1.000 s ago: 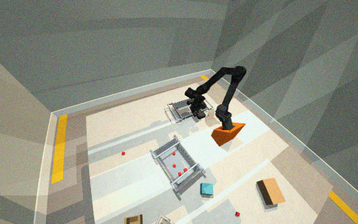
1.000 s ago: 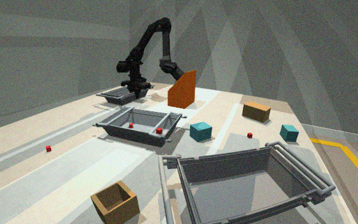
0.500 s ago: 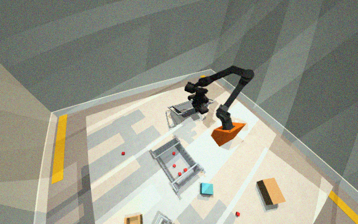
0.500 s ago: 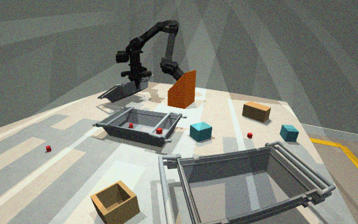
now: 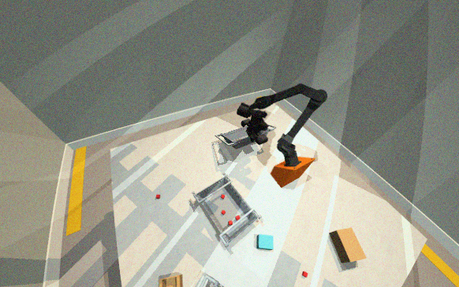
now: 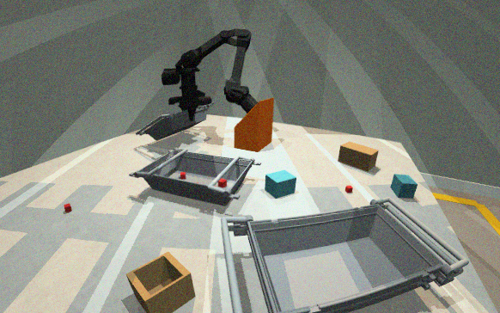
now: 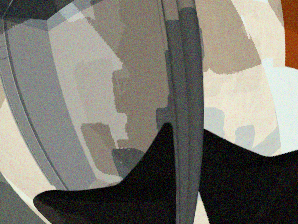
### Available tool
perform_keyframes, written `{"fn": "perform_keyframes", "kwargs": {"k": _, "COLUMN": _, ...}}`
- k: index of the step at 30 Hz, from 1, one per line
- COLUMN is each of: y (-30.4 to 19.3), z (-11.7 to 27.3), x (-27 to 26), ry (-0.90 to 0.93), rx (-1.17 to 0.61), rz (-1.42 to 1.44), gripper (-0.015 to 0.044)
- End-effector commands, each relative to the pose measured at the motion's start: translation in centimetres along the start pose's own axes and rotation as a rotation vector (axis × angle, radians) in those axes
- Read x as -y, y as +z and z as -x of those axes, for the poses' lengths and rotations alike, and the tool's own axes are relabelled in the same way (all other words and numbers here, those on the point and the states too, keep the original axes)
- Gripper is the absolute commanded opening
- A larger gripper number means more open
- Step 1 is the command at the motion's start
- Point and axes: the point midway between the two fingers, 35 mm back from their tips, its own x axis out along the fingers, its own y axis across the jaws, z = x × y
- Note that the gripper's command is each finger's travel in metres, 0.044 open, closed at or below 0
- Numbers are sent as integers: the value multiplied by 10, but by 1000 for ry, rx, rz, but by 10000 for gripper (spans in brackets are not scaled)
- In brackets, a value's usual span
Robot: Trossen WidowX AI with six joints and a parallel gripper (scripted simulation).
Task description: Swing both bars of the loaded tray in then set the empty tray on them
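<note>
My gripper [image 5: 258, 136] [image 6: 192, 115] is shut on a long side wall of the grey empty tray [image 5: 239, 136] [image 6: 167, 125] [image 7: 189, 75]. The tray hangs above the table behind the loaded tray, tilted, with its shadow beneath it. In the wrist view the dark fingers [image 7: 187, 134] pinch the wall. The loaded tray [image 5: 240, 195] [image 6: 185, 187] stands on the table with several small red blocks inside. One bar [image 5: 214, 191] [image 6: 168, 162] lies across its top near one end, and the other bar [image 5: 239, 227] [image 6: 225, 173] lies across near the opposite end.
Another grey tray [image 6: 305, 221] stands near the exterior camera. A teal block [image 5: 265, 242] [image 6: 280, 183] is beside the loaded tray. A brown block [image 5: 348, 244] [image 6: 358, 156], a second teal block [image 6: 404, 186], an open wooden box [image 6: 161, 284] and loose red blocks are farther off.
</note>
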Motion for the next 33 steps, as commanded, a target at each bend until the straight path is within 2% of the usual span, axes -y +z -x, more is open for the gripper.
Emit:
{"fn": "perform_keyframes", "kwargs": {"k": 1, "y": -3, "z": 11, "x": -17, "ry": 29, "rx": -6, "rz": -17, "gripper": 0}}
{"fn": "perform_keyframes", "kwargs": {"k": 15, "y": -15, "z": 40, "x": -61, "ry": 31, "rx": -8, "rz": -19, "gripper": 0}}
{"fn": "perform_keyframes", "kwargs": {"k": 33, "y": -15, "z": 41, "x": -62, "ry": 31, "rx": -8, "rz": -19, "gripper": 0}}
